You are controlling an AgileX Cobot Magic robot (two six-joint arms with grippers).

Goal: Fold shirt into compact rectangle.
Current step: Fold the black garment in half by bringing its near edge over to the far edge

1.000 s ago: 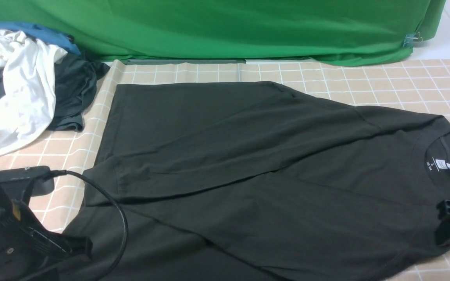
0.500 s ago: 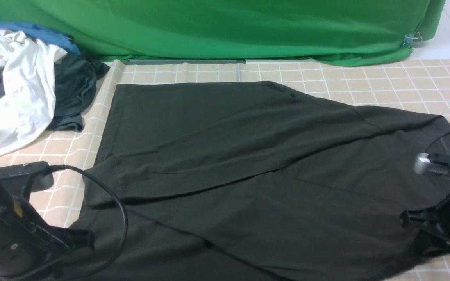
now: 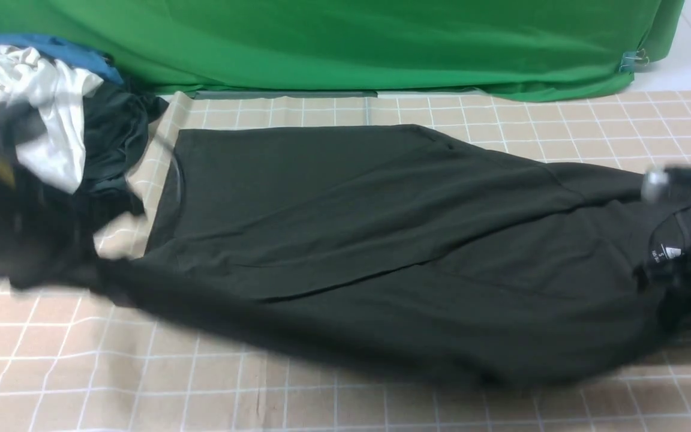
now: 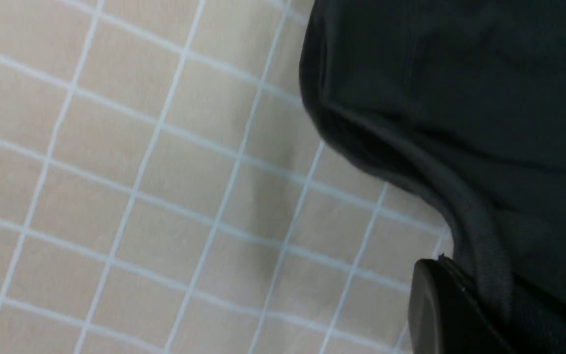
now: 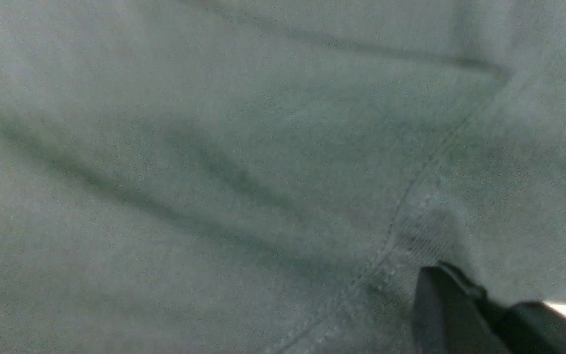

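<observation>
Stretching left-right, shirt (image 3: 345, 252), collar (image 3: 672, 237) rightward.

Your shirt (image 3: 345, 252) is plain black, and its neck label (image 3: 672, 252) is white. The counter (image 3: 201, 384) is beige, crossed by a grid of thin white lines. The backdrop (image 3: 345, 42) is solid green. You also have a white garment (image 3: 51, 96), a blue garment (image 3: 63, 48) and a dark charcoal garment (image 3: 114, 129).

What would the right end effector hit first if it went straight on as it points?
The shirt: its fabric fills the right wrist view, right at the tip of the right end effector. Depth of the layers is unclear.
</observation>
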